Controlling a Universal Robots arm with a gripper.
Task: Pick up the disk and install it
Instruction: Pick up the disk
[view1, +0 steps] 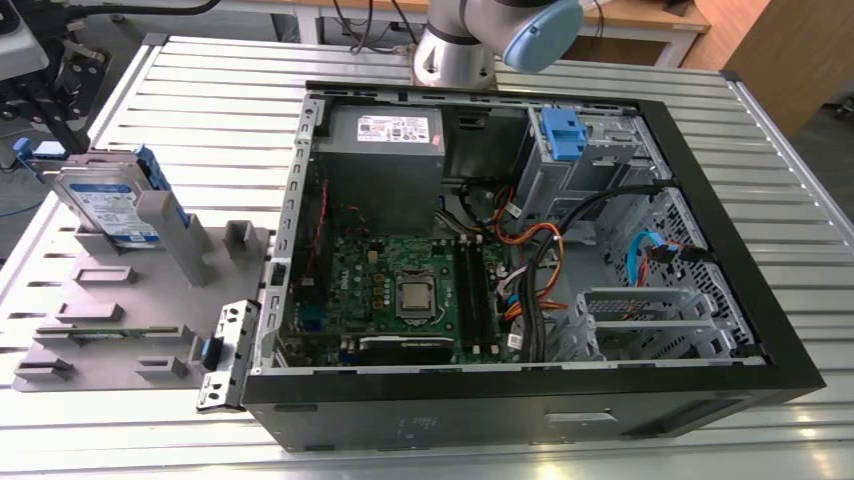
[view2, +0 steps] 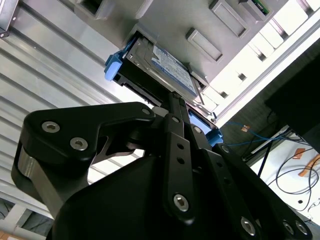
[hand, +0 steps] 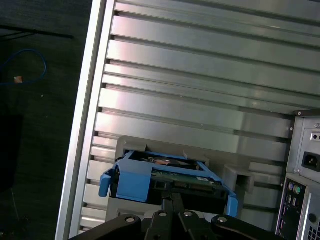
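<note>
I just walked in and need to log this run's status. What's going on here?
A robot arm is working on the disk, a silver drive in a blue carrier. The disk stands on edge in a grey holder on the slatted table, at the exterior view's left of the open computer case. In both wrist views the claw sits right at the disk's edge. The disk is not yet in the case.

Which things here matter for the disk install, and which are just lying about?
For the job: disk, standing in the grey fixture; gripper close by it; open computer case.
Just there: power-supply box; motherboard; slatted table.
</note>
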